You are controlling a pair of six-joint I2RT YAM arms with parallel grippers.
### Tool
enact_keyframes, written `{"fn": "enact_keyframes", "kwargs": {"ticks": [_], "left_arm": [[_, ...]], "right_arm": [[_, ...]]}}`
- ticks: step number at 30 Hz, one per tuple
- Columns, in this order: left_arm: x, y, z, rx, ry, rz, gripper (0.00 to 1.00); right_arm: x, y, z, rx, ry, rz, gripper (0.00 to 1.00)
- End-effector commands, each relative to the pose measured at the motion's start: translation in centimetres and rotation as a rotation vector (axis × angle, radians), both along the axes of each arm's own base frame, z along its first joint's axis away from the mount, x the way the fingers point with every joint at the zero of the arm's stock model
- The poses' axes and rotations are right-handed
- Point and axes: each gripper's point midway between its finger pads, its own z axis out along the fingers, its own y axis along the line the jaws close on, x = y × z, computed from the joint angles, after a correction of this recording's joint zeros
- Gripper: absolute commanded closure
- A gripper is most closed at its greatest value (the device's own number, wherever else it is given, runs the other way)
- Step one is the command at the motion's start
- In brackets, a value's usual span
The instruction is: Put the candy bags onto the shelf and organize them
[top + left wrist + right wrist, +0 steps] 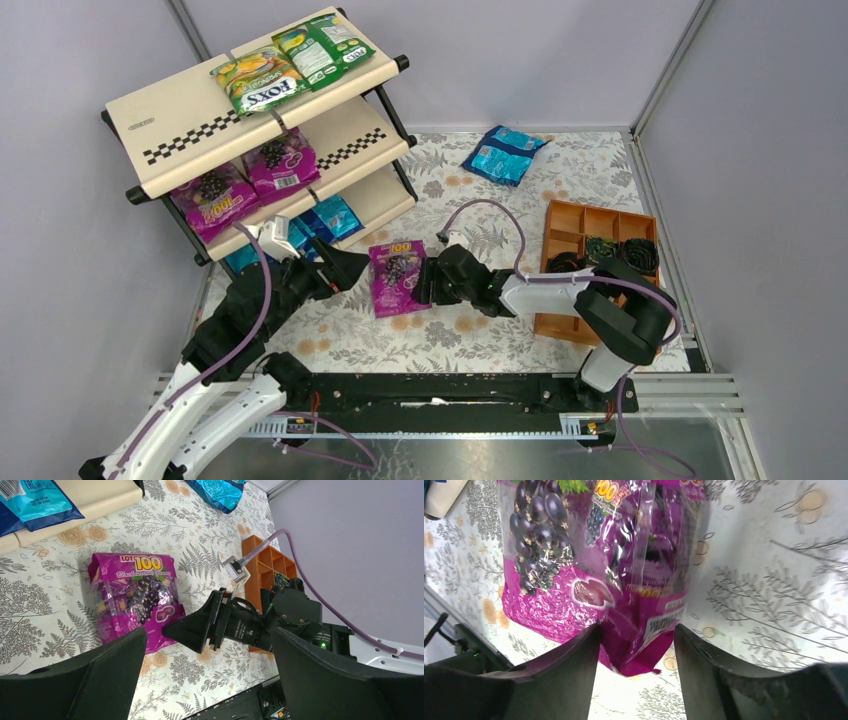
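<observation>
A magenta candy bag (398, 278) (132, 597) (599, 555) lies flat on the floral cloth in front of the shelf (180, 110). My right gripper (428, 280) (636, 630) straddles the bag's near right corner. Its jaws are partly closed: one finger touches the foil and a small gap remains at the other. My left gripper (345, 268) (207, 635) hovers wide open and empty just left of that bag. On the shelf, two green bags (260, 80) sit on the top board, two magenta ones (282, 160) on the middle and blue ones (328, 218) on the bottom. Another blue bag (503, 152) lies at the back of the table.
An orange-brown compartment tray (580, 230) (262, 560) holding black coiled items stands at the right, beside my right arm. Grey walls close in the back and both sides. The shelf's lowest board with blue bags (35, 502) lies close to my left gripper.
</observation>
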Motion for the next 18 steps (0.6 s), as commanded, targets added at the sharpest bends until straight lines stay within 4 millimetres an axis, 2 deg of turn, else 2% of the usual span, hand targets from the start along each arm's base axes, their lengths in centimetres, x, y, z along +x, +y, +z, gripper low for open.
{"fn": "enact_keyframes", "kwargs": {"ticks": [1,5,8,9,11,12,15,18], "left_arm": [[0.3,-0.6,1.3,-0.026,-0.042,-0.02,0.01],[0.4,-1.0,1.0,-0.02,-0.036,-0.039,0.01],[0.6,-2.0,0.6,-0.013,-0.019,-0.078,0.01],[0.6,-2.5,0.4,-0.011,-0.011,-0.097,0.01],[0.7,-3.6,-0.1,-0.01,0.001,-0.141,0.01],[0.3,-4.7,-0.4,-0.016,0.009,-0.208,0.01],[-0.3,-7.7,-1.6,-0.018,0.042,-0.38,0.01],[-1.3,-10.6,-3.8,-0.016,0.116,-0.551,0.01]], "right_arm": [[1.7,-4.5,0.0,-0.137,-0.085,-0.07,0.42],[4.0,-9.0,1.2,-0.225,-0.143,-0.139,0.42],[5.7,-12.0,3.0,-0.304,-0.205,-0.184,0.29],[5.8,-12.9,3.3,-0.329,-0.201,-0.185,0.24],[5.8,-13.2,4.4,-0.322,-0.205,-0.178,0.04],[5.6,-13.0,4.7,-0.302,-0.203,-0.162,0.01],[4.4,-11.9,5.2,-0.224,-0.164,-0.119,0.0],[3.5,-11.7,4.9,-0.163,-0.119,-0.135,0.0]]}}
